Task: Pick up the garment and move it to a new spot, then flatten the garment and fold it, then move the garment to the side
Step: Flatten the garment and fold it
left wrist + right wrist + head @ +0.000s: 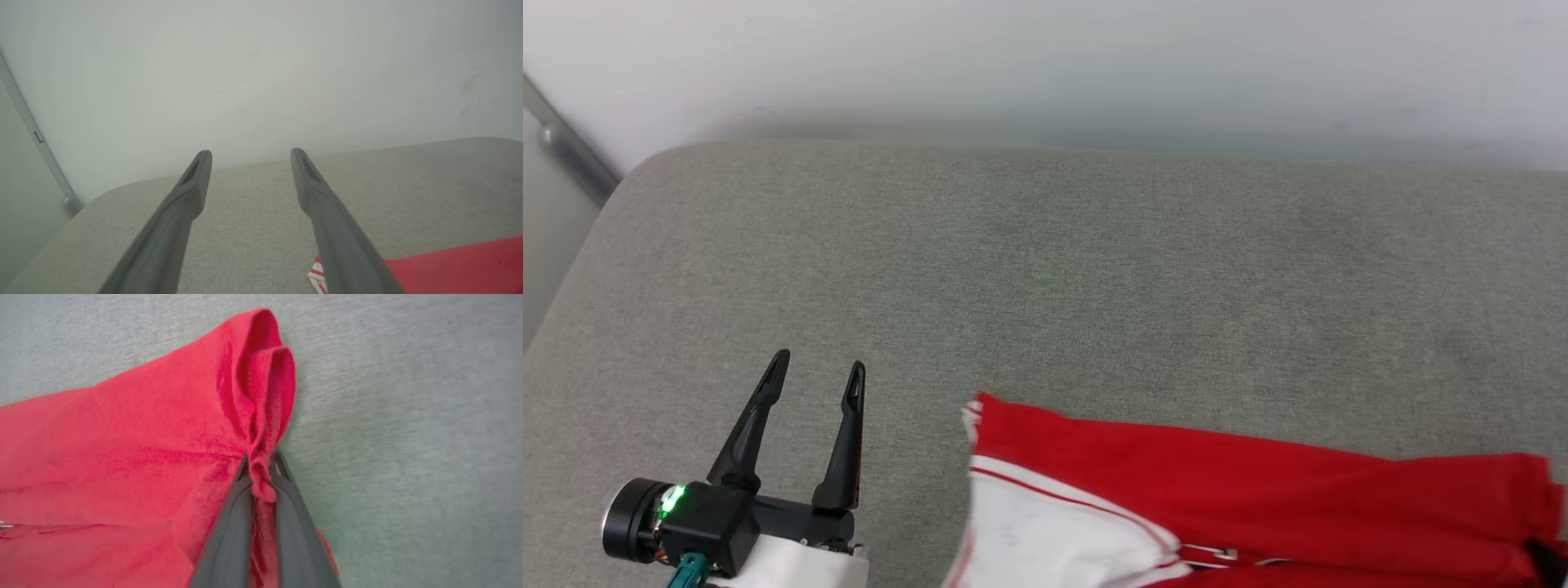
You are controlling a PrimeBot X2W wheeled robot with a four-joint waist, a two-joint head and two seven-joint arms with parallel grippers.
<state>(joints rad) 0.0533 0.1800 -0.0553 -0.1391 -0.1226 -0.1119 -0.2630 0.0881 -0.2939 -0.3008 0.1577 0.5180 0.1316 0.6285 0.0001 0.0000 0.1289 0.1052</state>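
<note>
We've got the left pincer (pixel 818 359) at our lower left, its 2 fingers spread wide, pointing forward and gripping nothing. The right pincer (pixel 261 457) has its fingertips pinched together on a bunched fold of the garment (pixel 122 437).

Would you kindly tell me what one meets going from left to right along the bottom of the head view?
left hand, open → shirt's white sleeve → shirt's red body

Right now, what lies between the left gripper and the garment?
Just bare grey surface: the head view shows nothing lying between the open left gripper and the garment.
</note>
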